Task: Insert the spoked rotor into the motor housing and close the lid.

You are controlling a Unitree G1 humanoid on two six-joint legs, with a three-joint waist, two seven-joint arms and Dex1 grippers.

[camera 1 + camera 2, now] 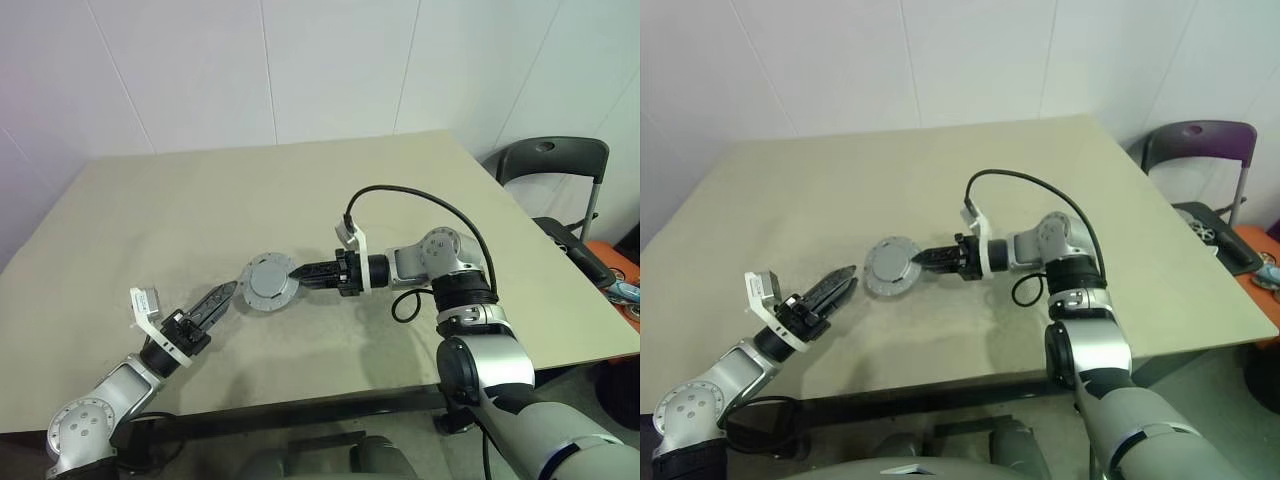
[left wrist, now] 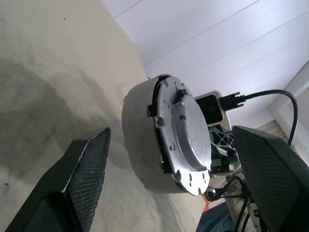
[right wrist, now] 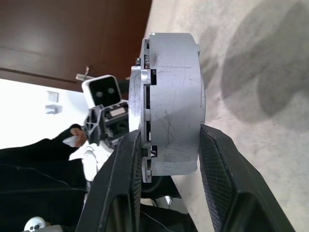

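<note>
White wall panels are standing behind the beige bench, with a dark chair sitting off its right corner. Above the bench's middle, the right tool is gripping the closed grey motor housing by its edge, clamping across its thickness. The left tool is hovering just beside it, fingers spread apart, touching nothing.

A beige table stands before a white wall, a dark chair beside its corner.
</note>
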